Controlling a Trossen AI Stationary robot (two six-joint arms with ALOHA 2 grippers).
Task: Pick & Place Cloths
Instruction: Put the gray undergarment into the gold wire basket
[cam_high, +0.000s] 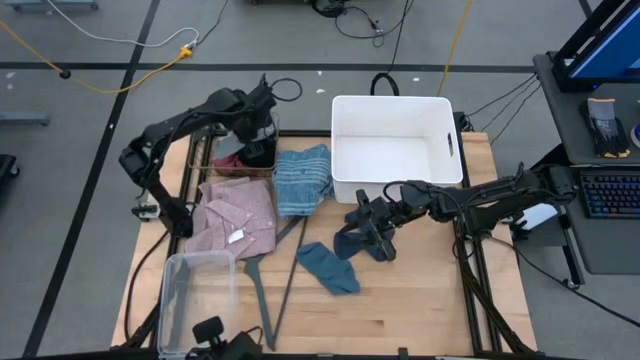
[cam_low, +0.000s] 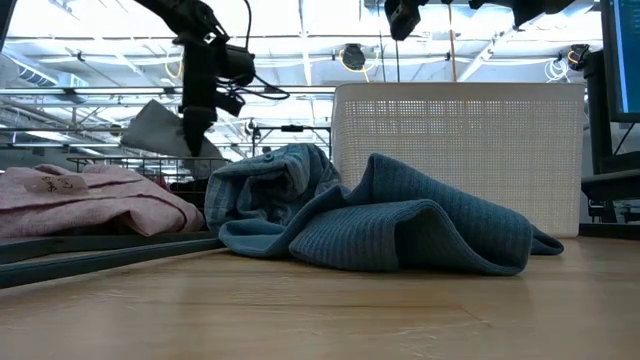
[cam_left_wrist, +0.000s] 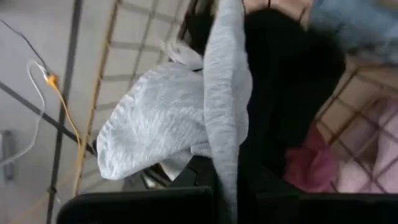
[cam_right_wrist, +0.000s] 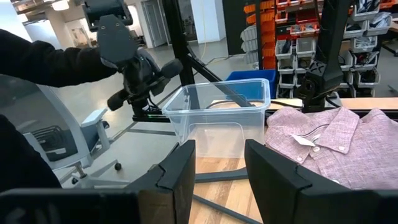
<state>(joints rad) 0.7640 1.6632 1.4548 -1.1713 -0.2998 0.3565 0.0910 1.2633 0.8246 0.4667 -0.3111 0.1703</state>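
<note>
the left gripper (cam_high: 258, 140) hangs over the wire basket (cam_high: 215, 152) at the table's back left, fingers closed on a pale grey cloth (cam_left_wrist: 174, 134) that dangles from them. it should open and let the cloth drop into the basket. the right gripper (cam_high: 372, 228), fingers open and empty, hovers over the navy cloth (cam_high: 352, 238).

Both arms matte black/dark grey, 6 joints each, chunky rounded housings at the joints. Left arm (cam_high: 175, 140) links look slim between joints; right arm (cam_high: 480, 200) has black cabling trailing off its base. Right gripper (cam_right_wrist: 214, 171) fingers (cam_right_wrist: 177, 168) are flat, angular black plates with bevelled edges.
</note>
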